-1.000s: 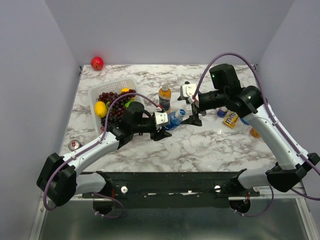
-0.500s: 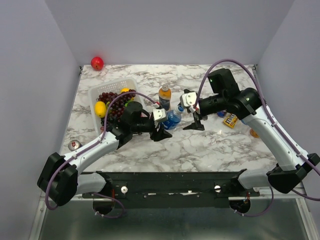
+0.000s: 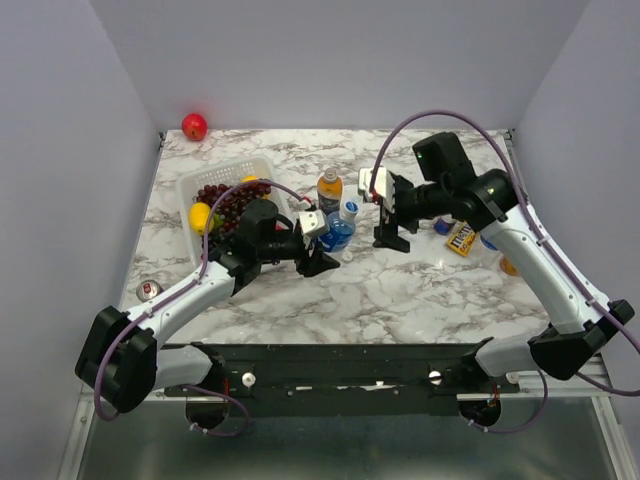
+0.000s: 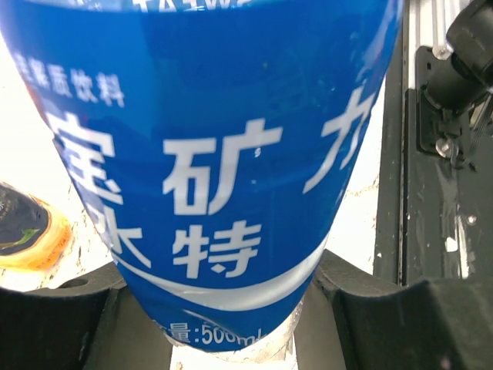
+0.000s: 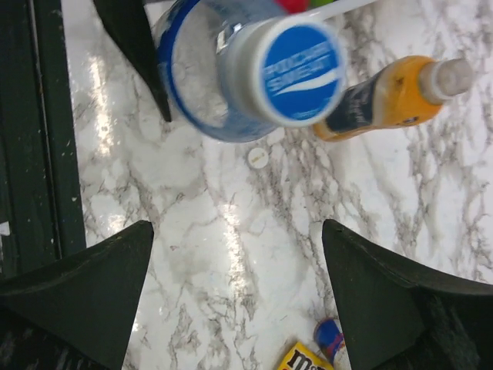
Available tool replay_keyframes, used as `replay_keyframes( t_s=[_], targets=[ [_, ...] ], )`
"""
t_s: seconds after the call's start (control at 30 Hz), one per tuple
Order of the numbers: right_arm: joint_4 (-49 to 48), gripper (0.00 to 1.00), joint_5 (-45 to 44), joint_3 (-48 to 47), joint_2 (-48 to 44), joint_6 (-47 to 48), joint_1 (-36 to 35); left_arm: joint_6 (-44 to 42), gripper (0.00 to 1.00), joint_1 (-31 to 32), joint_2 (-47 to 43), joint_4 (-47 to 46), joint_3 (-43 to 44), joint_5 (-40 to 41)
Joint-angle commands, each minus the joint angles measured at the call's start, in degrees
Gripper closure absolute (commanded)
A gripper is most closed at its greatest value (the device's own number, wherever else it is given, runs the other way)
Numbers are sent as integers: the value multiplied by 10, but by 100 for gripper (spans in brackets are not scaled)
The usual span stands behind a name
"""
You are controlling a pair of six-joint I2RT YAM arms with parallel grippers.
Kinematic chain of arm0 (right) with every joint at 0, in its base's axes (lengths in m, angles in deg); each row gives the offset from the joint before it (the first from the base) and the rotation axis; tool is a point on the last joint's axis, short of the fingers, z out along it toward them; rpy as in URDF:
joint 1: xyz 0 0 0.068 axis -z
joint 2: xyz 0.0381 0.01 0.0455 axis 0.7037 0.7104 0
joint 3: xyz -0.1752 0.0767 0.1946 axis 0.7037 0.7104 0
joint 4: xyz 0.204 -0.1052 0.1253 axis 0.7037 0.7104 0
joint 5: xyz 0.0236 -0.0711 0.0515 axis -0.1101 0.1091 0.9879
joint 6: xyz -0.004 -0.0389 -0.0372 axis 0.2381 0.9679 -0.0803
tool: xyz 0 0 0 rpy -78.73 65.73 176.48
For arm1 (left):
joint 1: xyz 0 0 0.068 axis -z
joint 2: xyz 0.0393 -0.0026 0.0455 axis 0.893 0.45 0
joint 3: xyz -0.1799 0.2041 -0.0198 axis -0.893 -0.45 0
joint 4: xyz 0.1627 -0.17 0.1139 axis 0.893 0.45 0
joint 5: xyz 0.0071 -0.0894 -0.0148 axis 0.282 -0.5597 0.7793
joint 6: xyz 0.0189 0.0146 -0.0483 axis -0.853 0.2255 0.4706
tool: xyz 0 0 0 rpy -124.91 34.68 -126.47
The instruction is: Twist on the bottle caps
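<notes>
My left gripper (image 3: 328, 247) is shut on a clear bottle with a blue label (image 3: 336, 234), holding it roughly upright; the label fills the left wrist view (image 4: 223, 154), between the two fingers. A blue-topped cap (image 5: 300, 69) sits on the bottle's neck (image 3: 350, 208). My right gripper (image 3: 390, 228) is open and empty just right of the bottle, jaws wide apart over bare marble (image 5: 239, 285). An orange-drink bottle with a dark label (image 3: 329, 188) stands behind and also shows in the right wrist view (image 5: 385, 96). A loose white cap (image 5: 259, 157) lies on the table.
A white basket (image 3: 190, 185) of grapes and a lemon stands at the left. A red apple (image 3: 194, 126) lies at the back left and a can (image 3: 149, 290) at the near left. An M&M's packet (image 3: 461, 238) and a red-blue can (image 5: 331, 335) lie at the right.
The left gripper has tipped the blue-labelled bottle from leaning right to nearly upright and drawn it slightly left. The right gripper has moved off the cap end and now sits beside it.
</notes>
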Motion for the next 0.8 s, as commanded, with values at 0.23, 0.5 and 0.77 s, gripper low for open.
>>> replay_keyframes(
  t_s=[0.23,0.5,0.77],
  targets=[
    [-67,1,176,-49,-25,59,-19,-92,100,10,21,99,40,-40],
    [-41,0,175,-36,0,105,-42,-73,100,13,24,89,50,-47],
    [-37,1,148,-19,-3,106,-43,-53,100,12,23,67,49,-46]
  ],
)
